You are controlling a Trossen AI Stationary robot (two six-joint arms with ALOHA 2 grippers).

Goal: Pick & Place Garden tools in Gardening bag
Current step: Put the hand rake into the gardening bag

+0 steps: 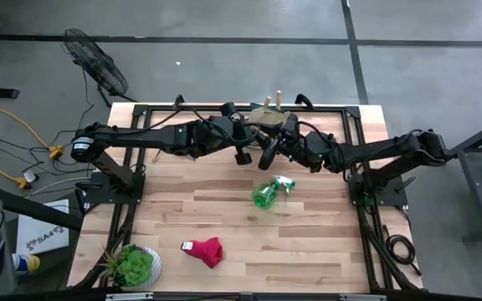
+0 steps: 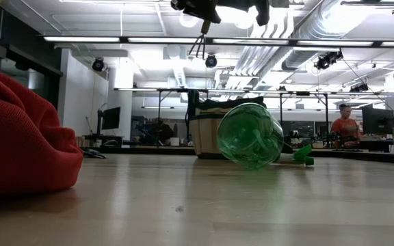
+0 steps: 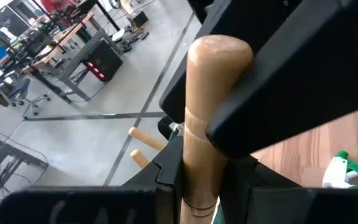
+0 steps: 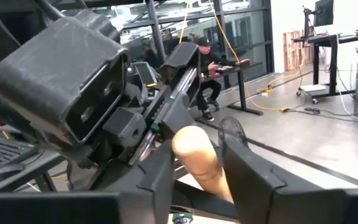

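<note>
A garden fork hangs high over the table's far middle; its metal tines (image 2: pixel 198 46) point down. My left gripper (image 1: pixel 246 152) and my right gripper (image 1: pixel 266 155) meet there, both at its wooden handle (image 3: pixel 199 155). The tan gardening bag (image 1: pixel 271 119) stands just beyond them, with two wooden handles (image 1: pixel 273 101) sticking up out of it; it also shows in the low view (image 2: pixel 205 135). The green spray bottle (image 1: pixel 266 194) lies on its side mid-table. The red glove (image 1: pixel 205 251) lies near the front edge. My left gripper pinches the fork's wooden handle (image 3: pixel 197 186) between its two fingers, below the rounded free end. The handle stands upright with that end up. The fork is clear of the table. My right gripper is closing its two fingers on the same handle near its rounded free end (image 4: pixel 194 155). One of its fingers (image 3: pixel 278 93) lies across the handle just above my left gripper's hold. The fork hangs below, tines down.
A potted plant (image 1: pixel 132 266) stands at the near left corner. The bare wooden table (image 1: pixel 308 242) lies between the bottle and the front edge. A fan (image 1: pixel 99 63) stands off the table's far left. People sit at desks in the room behind.
</note>
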